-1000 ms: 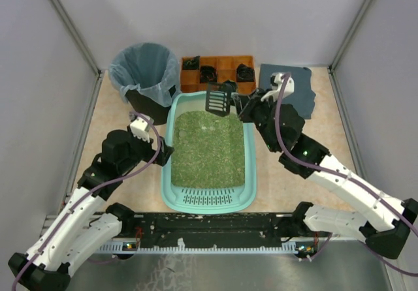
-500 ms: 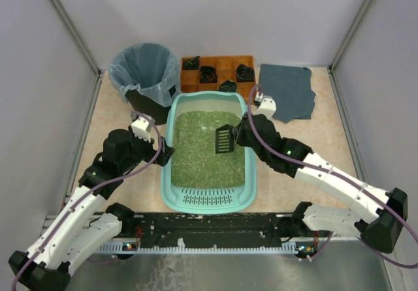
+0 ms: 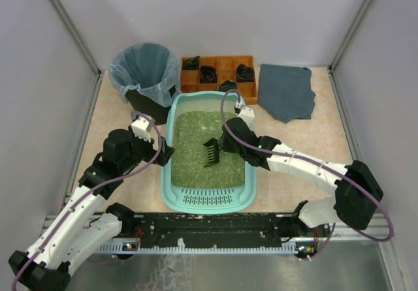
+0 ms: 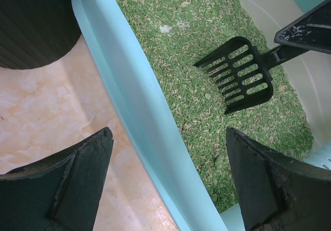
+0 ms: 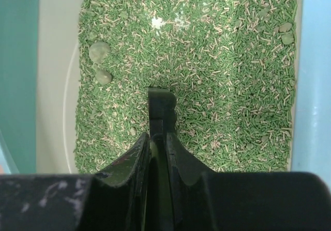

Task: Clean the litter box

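The light-teal litter box (image 3: 208,199) lies mid-table, filled with green litter (image 3: 196,134). My right gripper (image 3: 225,144) is shut on the handle of a black slotted scoop (image 3: 211,153), whose head rests tilted on the litter near the box's middle. In the right wrist view the gripper (image 5: 158,143) clamps the scoop handle (image 5: 162,106), and two round clumps (image 5: 99,51) lie in the litter to the left. My left gripper (image 3: 163,153) is open, with its jaws above the box's left wall (image 4: 150,132). The scoop (image 4: 238,75) also shows in the left wrist view.
A black bin with a clear bag (image 3: 145,76) stands at the box's far left corner. An orange compartmented tray (image 3: 219,72) sits behind the box. A grey cloth (image 3: 286,92) lies at the far right. Smaller clumps (image 5: 285,28) lie by the box's right wall.
My right arm has brought the scoop from above the box's far end down and inward onto the litter near the middle. The left arm has not moved.
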You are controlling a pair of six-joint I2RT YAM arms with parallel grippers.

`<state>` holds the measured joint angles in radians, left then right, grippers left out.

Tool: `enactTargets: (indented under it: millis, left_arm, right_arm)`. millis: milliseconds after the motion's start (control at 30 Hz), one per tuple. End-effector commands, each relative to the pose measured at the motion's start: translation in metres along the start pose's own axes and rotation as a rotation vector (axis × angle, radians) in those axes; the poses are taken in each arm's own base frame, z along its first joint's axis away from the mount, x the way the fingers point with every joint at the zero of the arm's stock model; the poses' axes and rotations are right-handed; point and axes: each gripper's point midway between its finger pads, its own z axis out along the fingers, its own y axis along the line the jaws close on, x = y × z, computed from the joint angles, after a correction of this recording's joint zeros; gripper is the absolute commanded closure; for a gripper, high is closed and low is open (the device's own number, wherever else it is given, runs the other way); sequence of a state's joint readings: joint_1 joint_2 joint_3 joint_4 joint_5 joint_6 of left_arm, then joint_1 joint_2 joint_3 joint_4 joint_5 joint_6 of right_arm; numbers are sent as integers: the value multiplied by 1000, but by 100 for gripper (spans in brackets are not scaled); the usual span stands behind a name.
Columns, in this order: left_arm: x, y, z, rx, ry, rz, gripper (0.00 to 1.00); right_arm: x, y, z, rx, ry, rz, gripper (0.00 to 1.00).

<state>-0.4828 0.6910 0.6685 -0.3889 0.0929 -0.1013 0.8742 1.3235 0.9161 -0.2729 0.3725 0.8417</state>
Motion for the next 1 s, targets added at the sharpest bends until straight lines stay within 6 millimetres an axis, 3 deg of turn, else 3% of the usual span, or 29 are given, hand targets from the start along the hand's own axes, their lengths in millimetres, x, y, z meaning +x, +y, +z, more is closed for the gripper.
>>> enactTargets:
  millis: [0, 233, 500, 567, 733, 867, 967]
  left_arm:
    - [-2, -2, 0, 3, -11, -1, 6]
    - [-2, -2, 1, 6, -10, -2, 6]
    - [-3, 0, 0, -8, -17, -5, 4]
    - [-6, 0, -2, -9, -28, -2, 1]
    - [-18, 5, -11, -45, -90, -2, 0]
    - [-30, 12, -22, -88, -154, -9, 0]
    - [-38, 11, -34, -92, -191, -11, 0]
  right_arm:
    - [6, 4, 4, 0, 44, -3, 78]
    - [-29, 1, -25, -11, -76, 11, 54]
    - [-60, -16, -64, 20, -182, -15, 42]
    - [-67, -29, -74, 60, -219, -20, 32]
    - [-88, -60, -108, 113, -355, -2, 28]
    - [-111, -86, -148, 111, -522, 46, 23]
    - [-116, -101, -166, 109, -590, 19, 22]
